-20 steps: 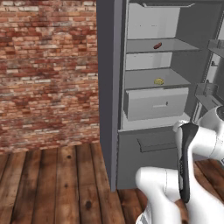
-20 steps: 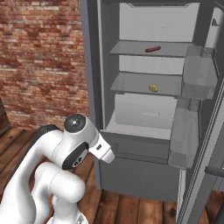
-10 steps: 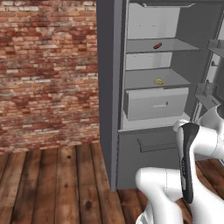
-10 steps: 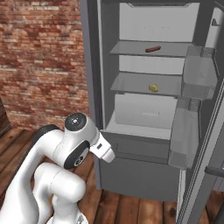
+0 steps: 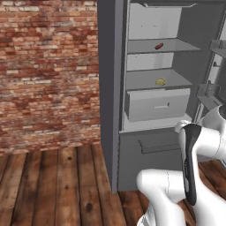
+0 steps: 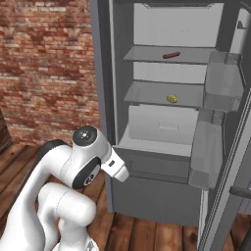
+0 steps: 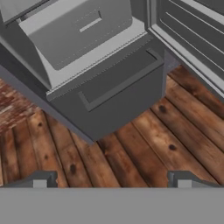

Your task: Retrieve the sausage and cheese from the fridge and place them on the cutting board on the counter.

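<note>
In the hand view the gripper (image 7: pixel 109 179) sat at the bottom of the frame with its two dark fingertips (image 7: pixel 40 179) spread far apart, one near the lower left and the other near the lower right. Nothing lay between them and they touched nothing; behind the gap was bare wooden floor (image 7: pixel 144 144). Above the floor, in the upper half of that view, stood the lower front of the fridge (image 7: pixel 109 92) with its pale drawer (image 7: pixel 78 26) pushed in.

In the left base view the fridge (image 5: pixel 110 88) filled the middle and right of the frame with its door open. The sausage (image 5: pixel 159 46) lay on the upper shelf, toward the upper right of the frame. The cheese (image 5: pixel 160 82) lay on the shelf below it, just above the pale drawer (image 5: pixel 156 104). The white arm (image 5: pixel 194 154) rose in the lower right, well below both shelves.

In the right base view the sausage (image 6: pixel 171 55) was in the upper middle of the frame on the top shelf, and the cheese (image 6: pixel 171 98) sat on the next shelf down, near the centre. The arm (image 6: pixel 83 166) bent across the lower left. The open door's bins (image 6: pixel 220 88) hung at the right. A brick wall (image 6: pixel 44 68) covered the left side.
</note>
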Motion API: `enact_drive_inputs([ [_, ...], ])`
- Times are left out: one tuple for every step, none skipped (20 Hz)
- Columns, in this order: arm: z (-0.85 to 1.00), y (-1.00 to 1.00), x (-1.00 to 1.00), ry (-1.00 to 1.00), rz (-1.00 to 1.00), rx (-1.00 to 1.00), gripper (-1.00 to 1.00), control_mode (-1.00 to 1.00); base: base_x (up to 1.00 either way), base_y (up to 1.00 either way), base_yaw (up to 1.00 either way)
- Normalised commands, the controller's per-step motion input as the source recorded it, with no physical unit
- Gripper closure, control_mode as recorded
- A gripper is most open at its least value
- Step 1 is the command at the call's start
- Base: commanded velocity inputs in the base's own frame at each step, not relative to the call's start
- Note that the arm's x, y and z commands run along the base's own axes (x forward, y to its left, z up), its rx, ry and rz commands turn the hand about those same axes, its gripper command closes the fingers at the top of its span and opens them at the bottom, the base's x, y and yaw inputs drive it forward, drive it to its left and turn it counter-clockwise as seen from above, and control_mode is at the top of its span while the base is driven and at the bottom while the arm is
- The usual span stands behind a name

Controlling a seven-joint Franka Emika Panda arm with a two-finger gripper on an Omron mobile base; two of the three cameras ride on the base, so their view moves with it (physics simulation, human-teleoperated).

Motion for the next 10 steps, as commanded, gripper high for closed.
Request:
enact_drive_inputs([
  [0.00,0.00,0.00,0.00,0.00,0.00,-1.00,1.00,0.00,0.00,0.00],
  [0.00,0.00,0.00,0.00,0.00,0.00,-1.00,1.00,0.00,0.00,0.00],
  [0.00,0.00,0.00,0.00,0.00,0.00,-1.00,1.00,0.00,0.00,0.00],
  [0.00,0.00,0.00,0.00,0.00,0.00,-1.00,1.00,0.00,0.00,0.00],
  [0.00,0.00,0.00,0.00,0.00,0.00,-1.00,1.00,0.00,0.00,0.00],
  [0.00,0.00,0.00,0.00,0.00,0.00,-1.00,1.00,0.00,0.00,0.00],
  [0.00,0.00,0.00,0.00,0.00,0.00,-1.00,1.00,0.00,0.00,0.00],
  [0.00,0.00,0.00,0.00,0.00,0.00,-1.00,1.00,0.00,0.00,0.00],
  [0.00,0.00,0.00,0.00,0.00,0.00,-1.00,1.00,0.00,0.00,0.00],
  [0.00,0.00,0.00,0.00,0.00,0.00,-1.00,1.00,0.00,0.00,0.00],
])
